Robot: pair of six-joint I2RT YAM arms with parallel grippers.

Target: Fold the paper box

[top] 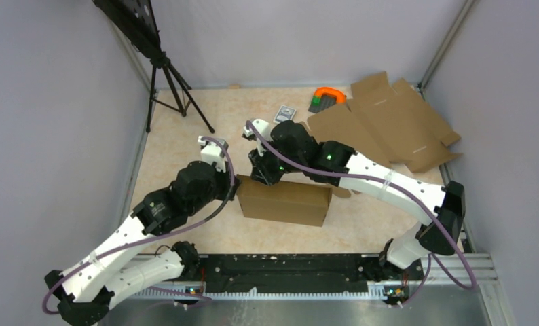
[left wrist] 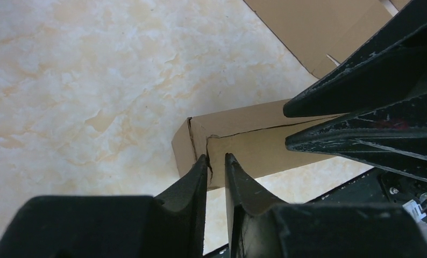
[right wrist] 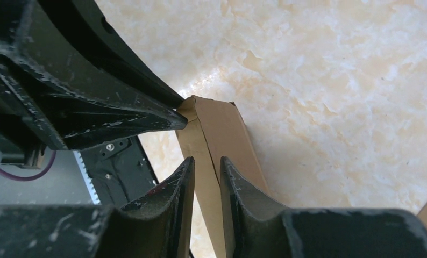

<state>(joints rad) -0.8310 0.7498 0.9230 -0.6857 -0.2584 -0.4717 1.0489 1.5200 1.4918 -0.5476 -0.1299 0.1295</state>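
The paper box (top: 284,200) is a shallow brown cardboard box, folded up and lying mid-table. My left gripper (top: 236,185) is at its left end. In the left wrist view its fingers (left wrist: 216,157) stand nearly together on the box's corner wall (left wrist: 243,145), next to a cracked seam. My right gripper (top: 261,175) is at the box's back left edge. In the right wrist view its fingers (right wrist: 206,160) stand slightly open at an edge of the box (right wrist: 222,134). The two grippers' tips almost meet at that corner.
A flat brown cardboard blank (top: 389,122) lies spread at the back right. An orange and grey object (top: 328,98) and a small grey card pack (top: 285,113) lie at the back. A black tripod (top: 168,81) stands at the back left. The black base rail (top: 287,272) runs along the near edge.
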